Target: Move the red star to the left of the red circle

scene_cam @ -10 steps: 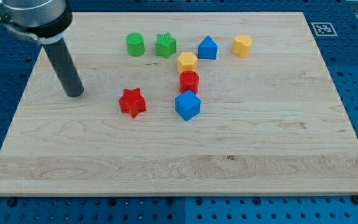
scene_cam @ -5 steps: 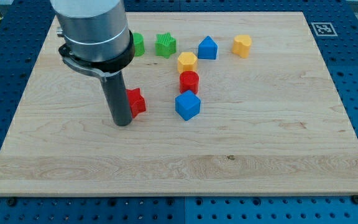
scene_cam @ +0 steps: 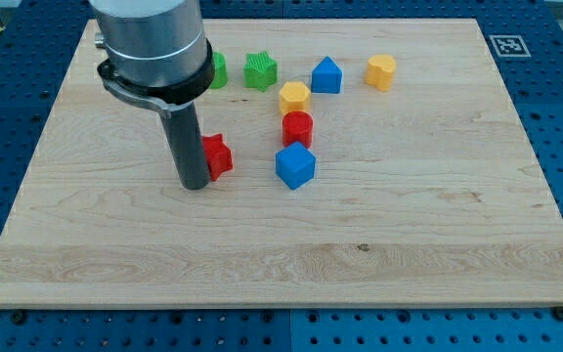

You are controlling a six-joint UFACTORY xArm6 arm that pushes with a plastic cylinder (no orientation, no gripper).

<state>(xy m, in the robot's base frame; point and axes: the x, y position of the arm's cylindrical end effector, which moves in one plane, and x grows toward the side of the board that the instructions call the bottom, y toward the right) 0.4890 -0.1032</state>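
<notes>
- Camera view showed my tip [scene_cam: 195,183] resting on the wooden board [scene_cam: 438,225], with the dark rod rising from it to the grey arm housing at the view's top left.
- No jaws existed on this rig, only the straight rod, so nothing was held and no opening could be told.
- Directly on the view's right of my tip lay the red star [scene_cam: 219,155]; the rod covered its left part, and the two seemed to be touching, though the overlap made actual contact hard to confirm.
- Further to the view's right of my tip and a little toward the top stood the red circle [scene_cam: 297,127], apart from the star.
- Just below that circle sat a blue block [scene_cam: 295,165], roughly level with my tip.
- Touching the circle's upper edge was a yellow hexagon [scene_cam: 294,97].
- Along the view's top ran a green block [scene_cam: 218,70], half hidden behind the arm housing, then a green star [scene_cam: 260,70], a blue house-shaped block [scene_cam: 326,75] and a yellow block [scene_cam: 381,71].
</notes>
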